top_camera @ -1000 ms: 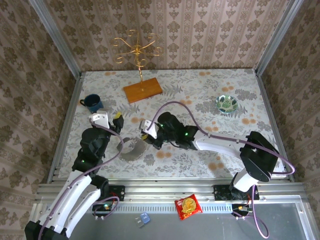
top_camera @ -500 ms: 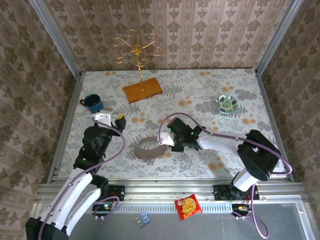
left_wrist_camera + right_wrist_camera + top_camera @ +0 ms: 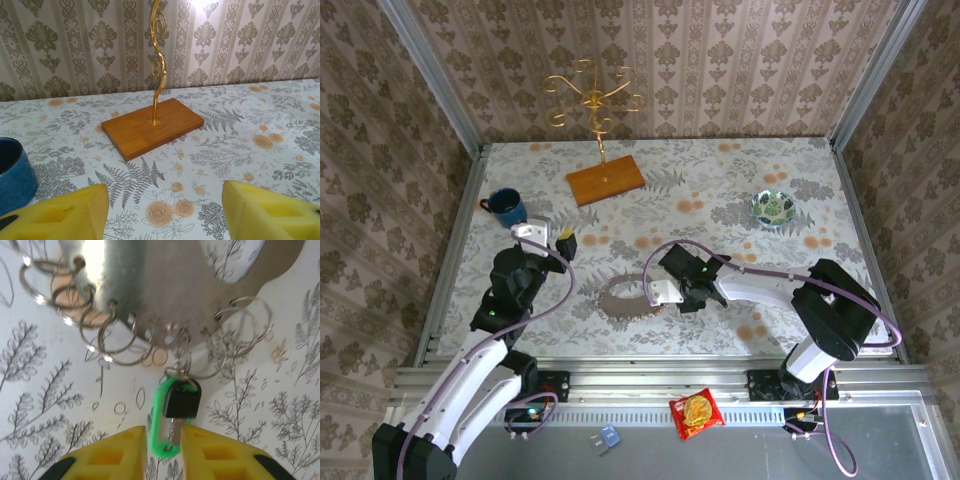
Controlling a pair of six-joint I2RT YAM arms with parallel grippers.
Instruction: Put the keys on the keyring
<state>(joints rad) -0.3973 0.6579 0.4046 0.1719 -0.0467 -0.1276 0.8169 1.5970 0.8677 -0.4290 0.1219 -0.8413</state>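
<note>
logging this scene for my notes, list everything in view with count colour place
keyring: one, grey metal band with small rings, table centre
key: one, dark head, green tag, on one of the small rings
stand: one, gold, wooden base, far centre
mug: one, blue, far left
bowl: one, green-white, far right
snack packet: one, red, shelf below table edge
small blue object: one, blue, shelf left of packet
left end effector: one, yellow fingers, open, near mug
right end effector: one, yellow fingers, flanking the key
</note>
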